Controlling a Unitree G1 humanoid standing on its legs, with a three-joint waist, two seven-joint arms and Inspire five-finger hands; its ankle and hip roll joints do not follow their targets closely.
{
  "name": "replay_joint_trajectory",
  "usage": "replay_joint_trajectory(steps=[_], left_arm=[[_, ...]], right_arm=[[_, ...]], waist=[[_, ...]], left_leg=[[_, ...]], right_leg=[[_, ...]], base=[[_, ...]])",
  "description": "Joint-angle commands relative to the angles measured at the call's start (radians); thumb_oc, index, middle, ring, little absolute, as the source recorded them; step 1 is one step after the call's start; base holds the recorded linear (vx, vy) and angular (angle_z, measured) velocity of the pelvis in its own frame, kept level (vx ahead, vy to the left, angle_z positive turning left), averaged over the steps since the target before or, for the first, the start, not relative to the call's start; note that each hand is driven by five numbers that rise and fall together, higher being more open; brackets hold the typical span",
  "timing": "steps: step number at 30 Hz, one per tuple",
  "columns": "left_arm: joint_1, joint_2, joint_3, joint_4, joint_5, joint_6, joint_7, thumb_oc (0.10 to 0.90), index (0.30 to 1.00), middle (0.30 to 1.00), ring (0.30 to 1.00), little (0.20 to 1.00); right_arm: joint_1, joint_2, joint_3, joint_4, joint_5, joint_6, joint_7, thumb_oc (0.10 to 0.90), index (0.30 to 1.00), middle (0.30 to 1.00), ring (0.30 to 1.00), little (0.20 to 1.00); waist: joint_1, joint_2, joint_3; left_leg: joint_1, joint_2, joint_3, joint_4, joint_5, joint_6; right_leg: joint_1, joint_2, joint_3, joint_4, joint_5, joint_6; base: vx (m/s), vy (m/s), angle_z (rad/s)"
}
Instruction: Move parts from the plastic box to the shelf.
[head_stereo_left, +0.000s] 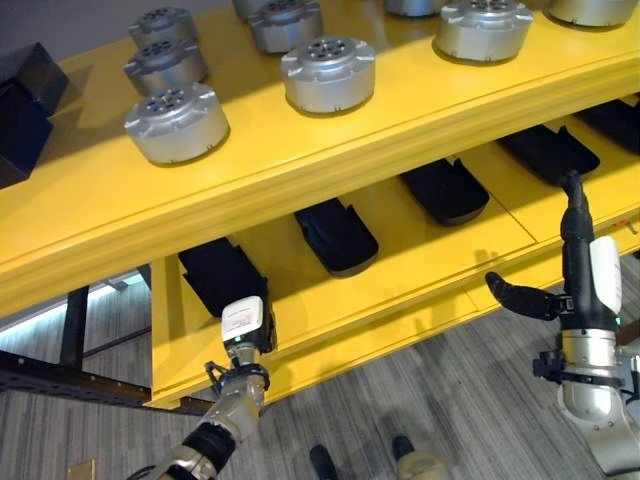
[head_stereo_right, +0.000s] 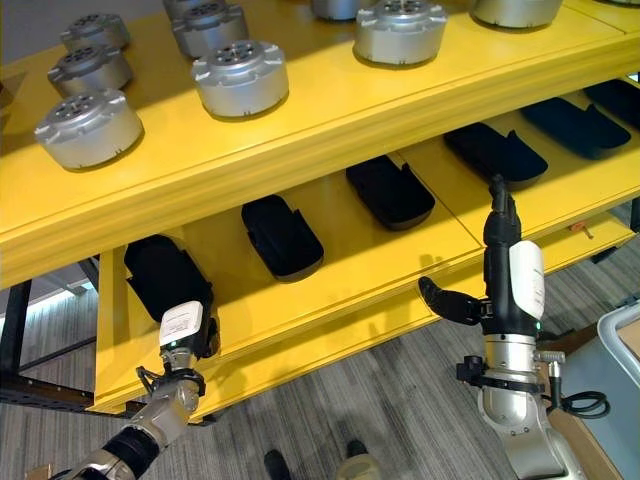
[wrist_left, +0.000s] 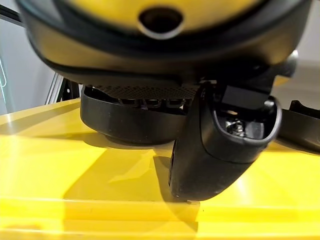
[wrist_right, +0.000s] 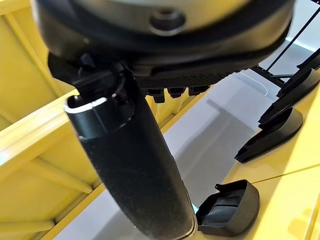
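Note:
A yellow shelf (head_stereo_left: 300, 175) carries several round silver parts (head_stereo_left: 328, 72) on its upper board. Several black parts (head_stereo_left: 336, 235) lie in a row on the lower board (head_stereo_left: 420, 250). My left hand (head_stereo_left: 246, 325) is at the lower board's front edge, just before the leftmost black part (head_stereo_left: 218, 272). That part (wrist_left: 125, 125) rests on the yellow board past the fingers, and the thumb (wrist_left: 220, 145) hangs free in front of it. My right hand (head_stereo_left: 578, 260) stands before the shelf's right end, fingers forward and slightly up, thumb (head_stereo_left: 520, 297) spread, holding nothing. Two black parts (wrist_right: 230, 205) lie beyond it.
Dark boxes (head_stereo_left: 25, 110) sit at the upper board's left end. A black frame (head_stereo_left: 75, 330) stands under the shelf on the left. Grey carpet (head_stereo_left: 430, 400) lies in front. A pale bin's rim (head_stereo_right: 618, 335) shows at the lower right.

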Motion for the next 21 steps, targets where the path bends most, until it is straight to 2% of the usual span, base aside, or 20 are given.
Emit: replay_joint_trajectory(steps=[1,8,21], left_arm=[[0.038,0.054,0.026,0.101,0.031,0.017,-0.056,0.900,1.000,1.000,1.000,1.000],[0.051,0.091,0.005,0.056,0.118,0.029,-0.106,0.900,1.000,1.000,1.000,1.000],[0.085,0.174,0.002,-0.047,0.251,-0.008,-0.158,0.900,1.000,1.000,1.000,1.000]], right_arm=[[-0.072,-0.008,-0.088,-0.079,0.033,-0.055,-0.042,0.900,1.000,1.000,1.000,1.000],[-0.072,-0.018,-0.095,-0.073,0.037,-0.059,-0.044,0.900,1.000,1.000,1.000,1.000],[-0.053,-0.035,-0.118,-0.066,0.041,-0.063,-0.047,0.900,1.000,1.000,1.000,1.000]], waist=[[0.030,-0.064,-0.058],[0.032,-0.057,-0.055],[0.041,-0.042,-0.061]], left_leg=[[-0.002,0.046,-0.004,0.059,-0.118,-0.028],[-0.004,0.043,-0.006,0.058,-0.117,-0.030],[-0.004,0.036,-0.010,0.057,-0.116,-0.031]], right_leg=[[-0.119,0.023,0.007,0.123,-0.068,-0.013],[-0.121,0.022,0.006,0.122,-0.068,-0.012],[-0.112,0.015,0.003,0.113,-0.065,-0.007]], base=[[0.00,0.000,0.00],[0.00,0.000,0.00],[0.00,0.000,0.00]])
